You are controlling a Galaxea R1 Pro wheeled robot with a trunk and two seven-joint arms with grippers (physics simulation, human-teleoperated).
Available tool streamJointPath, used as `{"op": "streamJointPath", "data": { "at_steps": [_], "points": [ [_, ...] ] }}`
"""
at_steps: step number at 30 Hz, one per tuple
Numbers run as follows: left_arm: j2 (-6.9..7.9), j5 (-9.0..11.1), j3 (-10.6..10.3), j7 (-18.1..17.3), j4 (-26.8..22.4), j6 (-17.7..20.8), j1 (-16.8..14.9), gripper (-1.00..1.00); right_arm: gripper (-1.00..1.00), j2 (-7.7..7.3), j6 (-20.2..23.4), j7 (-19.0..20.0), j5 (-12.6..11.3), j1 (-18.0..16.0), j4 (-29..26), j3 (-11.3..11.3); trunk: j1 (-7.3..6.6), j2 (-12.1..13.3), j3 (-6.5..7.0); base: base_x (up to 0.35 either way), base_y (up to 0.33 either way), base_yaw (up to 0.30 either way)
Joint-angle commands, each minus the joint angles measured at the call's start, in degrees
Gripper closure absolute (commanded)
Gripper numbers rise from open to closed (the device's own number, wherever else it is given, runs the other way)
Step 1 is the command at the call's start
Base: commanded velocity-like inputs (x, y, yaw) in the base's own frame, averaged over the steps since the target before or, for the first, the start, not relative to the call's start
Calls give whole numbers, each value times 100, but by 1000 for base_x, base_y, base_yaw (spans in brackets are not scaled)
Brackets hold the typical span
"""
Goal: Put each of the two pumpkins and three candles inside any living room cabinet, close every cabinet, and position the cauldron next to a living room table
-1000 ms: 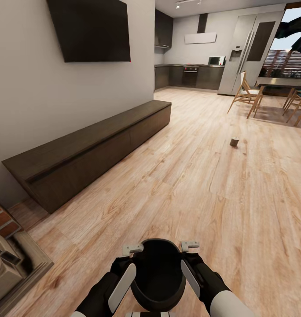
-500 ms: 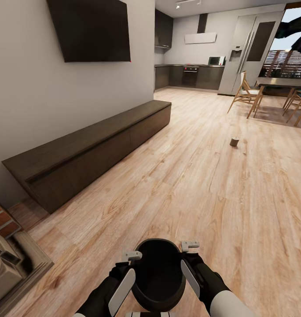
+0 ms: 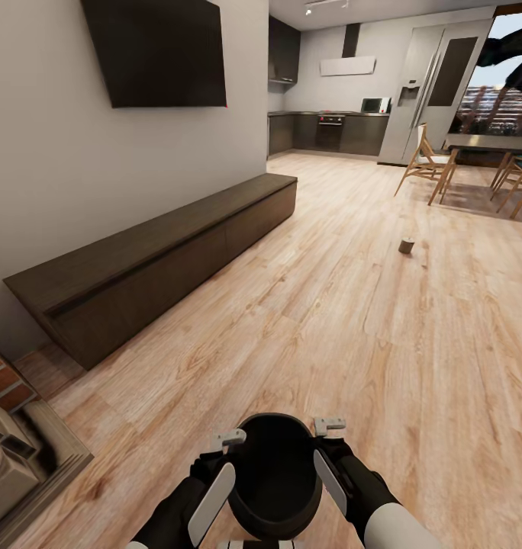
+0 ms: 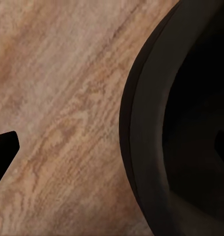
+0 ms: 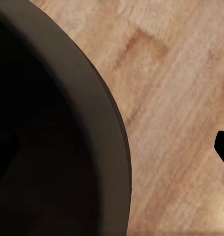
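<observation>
A light wood-plank floor [image 3: 352,320] carries everything. The long dark cabinet [image 3: 162,259] stands on it along the wall edge, all fronts flush. A single candle [image 3: 406,245] sits upright out on the open boards, well apart from the cabinet. Wooden chairs [image 3: 429,164] stand at the far corner, near the kitchen.
</observation>
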Motion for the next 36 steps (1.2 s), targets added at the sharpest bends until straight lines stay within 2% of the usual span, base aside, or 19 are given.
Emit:
{"op": "streamJointPath", "data": {
  "at_steps": [1,3,19,25,33,36],
  "points": [
    [0,47,-8,48,-17,14,-3,-100,-100,-5,24,-53,-62,-3,-8,33,1,-3,-27,0,0,0],
    [0,53,-8,49,-32,18,-3,-100,-100,-5,26,-56,-62,-3,-8,33,7,-6,-71,0,0,0],
    [0,54,-8,41,-36,17,-3,-100,-100,-5,29,-56,-57,-3,-8,33,7,-6,-71,0,0,0],
    [0,54,-8,41,-43,17,-3,-100,-100,-5,29,-60,-56,-3,-8,33,22,-14,-204,0,0,0],
    [0,54,-8,41,-52,13,-3,-100,-100,-5,29,-62,-56,-3,-8,33,22,-14,-204,0,0,0],
    [0,54,-8,41,-53,14,-3,-100,-100,-5,29,-62,-56,-3,-8,33,30,-18,-271,0,0,0]
  ]
}}
